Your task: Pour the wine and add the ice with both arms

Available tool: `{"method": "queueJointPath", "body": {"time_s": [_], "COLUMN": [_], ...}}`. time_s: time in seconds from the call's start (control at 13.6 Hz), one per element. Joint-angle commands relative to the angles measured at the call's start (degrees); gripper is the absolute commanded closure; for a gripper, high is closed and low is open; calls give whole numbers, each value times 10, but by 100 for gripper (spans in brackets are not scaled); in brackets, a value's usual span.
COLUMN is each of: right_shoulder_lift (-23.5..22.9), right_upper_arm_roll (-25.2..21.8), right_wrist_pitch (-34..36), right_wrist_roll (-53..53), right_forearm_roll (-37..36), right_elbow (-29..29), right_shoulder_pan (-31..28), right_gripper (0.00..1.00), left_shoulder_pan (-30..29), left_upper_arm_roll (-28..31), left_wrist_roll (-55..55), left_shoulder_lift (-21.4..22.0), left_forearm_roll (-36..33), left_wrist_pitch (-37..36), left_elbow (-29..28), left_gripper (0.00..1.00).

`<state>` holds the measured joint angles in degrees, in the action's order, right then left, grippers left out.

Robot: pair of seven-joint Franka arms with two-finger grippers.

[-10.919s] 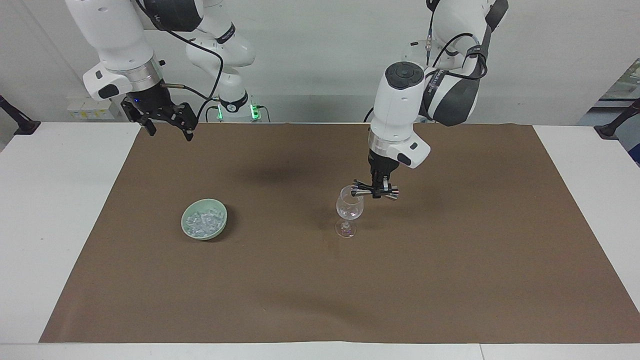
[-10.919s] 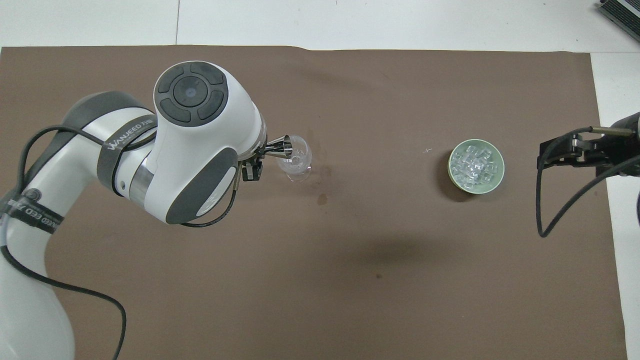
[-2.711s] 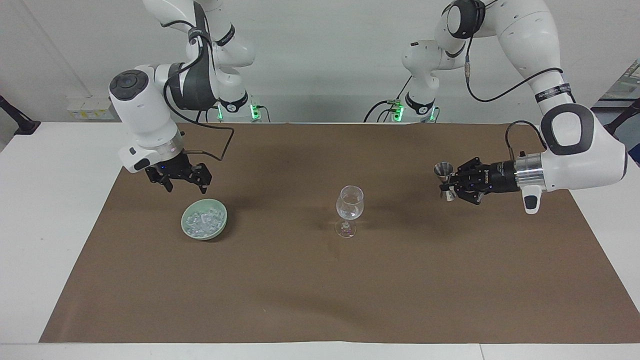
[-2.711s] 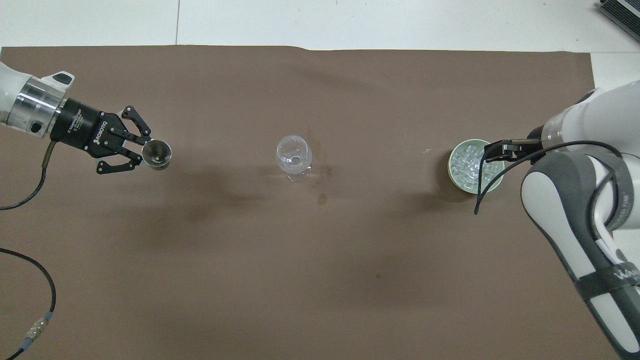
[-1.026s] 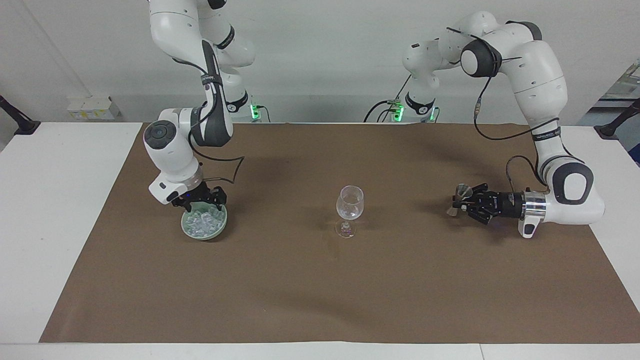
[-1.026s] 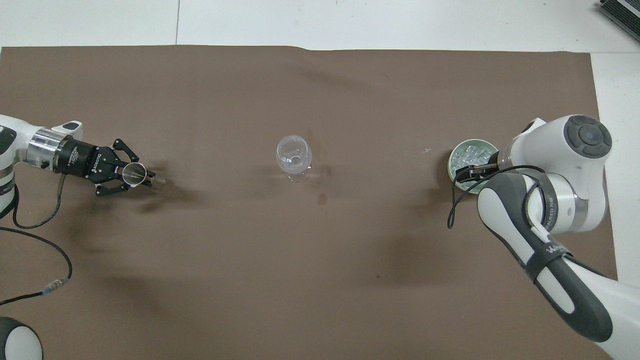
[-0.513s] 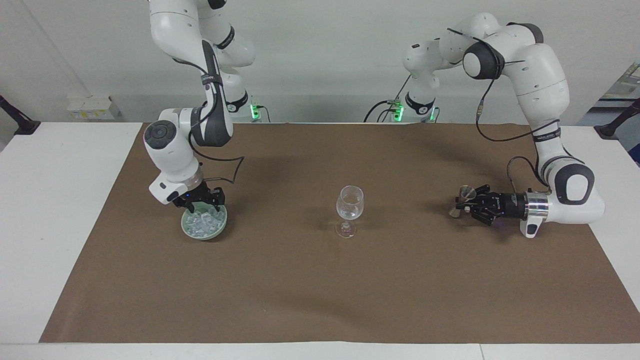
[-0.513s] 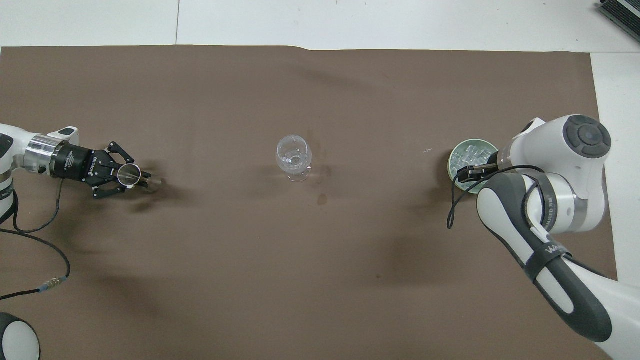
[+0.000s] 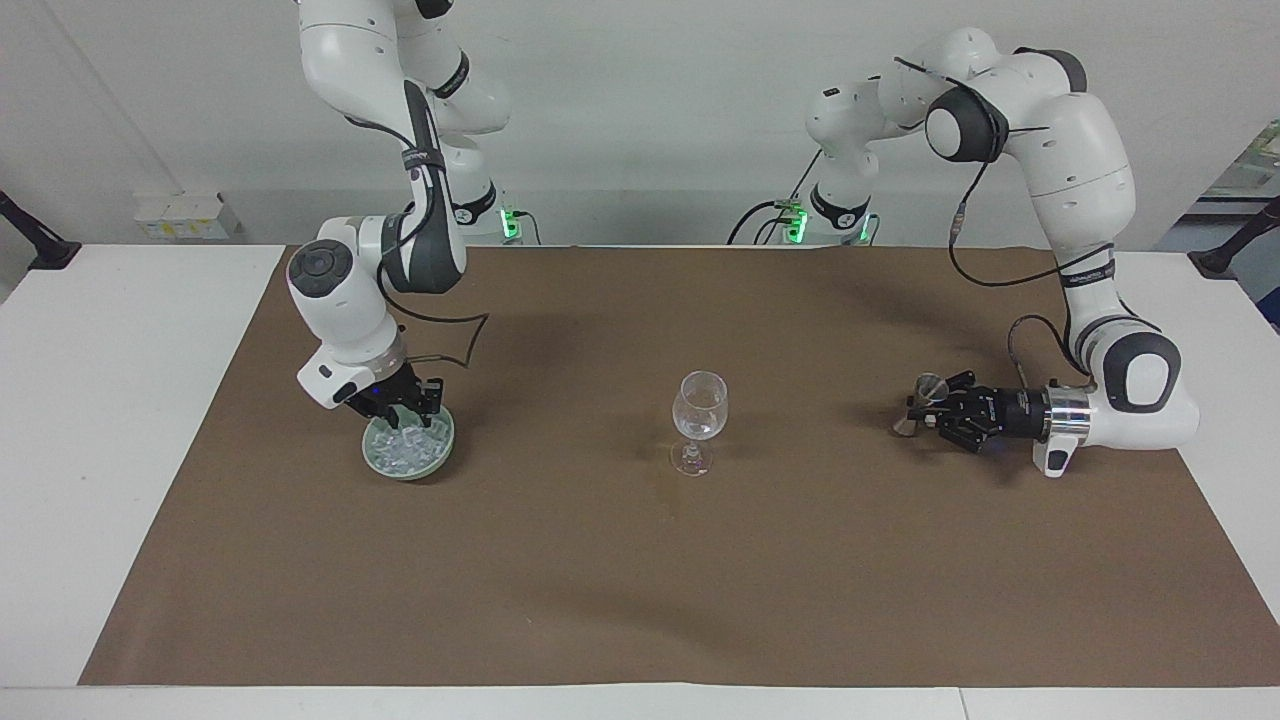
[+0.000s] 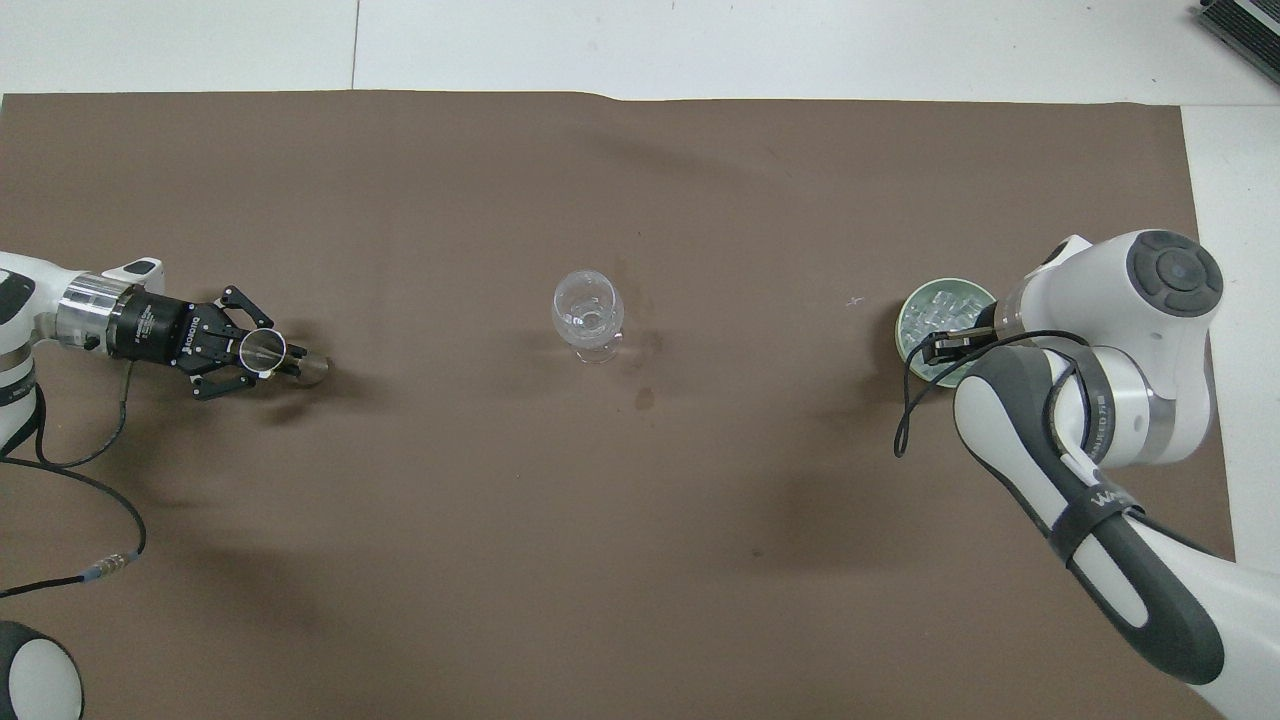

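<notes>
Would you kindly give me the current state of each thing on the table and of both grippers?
Stemmed glass: upright mid-mat, a little clear liquid inside.
Green bowl: upright, holding ice.
Metal jigger: tilted, low over the mat, clamped by the left gripper.
Left gripper: shut on the jigger.
Right gripper: down in the bowl, at the ice; grip unclear.
</notes>
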<state>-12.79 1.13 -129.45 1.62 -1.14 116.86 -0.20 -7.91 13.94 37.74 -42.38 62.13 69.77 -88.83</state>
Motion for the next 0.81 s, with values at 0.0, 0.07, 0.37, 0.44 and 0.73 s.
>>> {"method": "queueJointPath", "body": {"time_s": [0.0, 0.07, 0.37, 0.44, 0.73], "right_shoulder_lift": [2, 3, 5, 5, 5], "right_upper_arm_roll": [1, 1, 2, 3, 6], "right_wrist_pitch": [-12, -12, -7, -7, -7], "right_wrist_roll": [19, 16, 11, 10, 14], "right_forearm_roll": [1, 1, 3, 3, 3], "right_elbow": [2, 1, -7, -8, -8], "right_shoulder_pan": [-2, -2, -2, -2, -2], "right_gripper": [82, 93, 100, 100, 40], "left_shoulder_pan": [1, 1, 1, 1, 0], "left_upper_arm_roll": [6, 6, 6, 6, 6], "left_wrist_roll": [-9, -10, -22, -23, -32], "left_shoulder_lift": [0, -1, -6, -7, -9], "left_forearm_roll": [12, 12, 12, 12, 12], "left_wrist_pitch": [-6, -5, -4, -4, -2], "left_elbow": [-8, -8, -8, -8, -8], "left_gripper": [100, 100, 100, 100, 91]}}
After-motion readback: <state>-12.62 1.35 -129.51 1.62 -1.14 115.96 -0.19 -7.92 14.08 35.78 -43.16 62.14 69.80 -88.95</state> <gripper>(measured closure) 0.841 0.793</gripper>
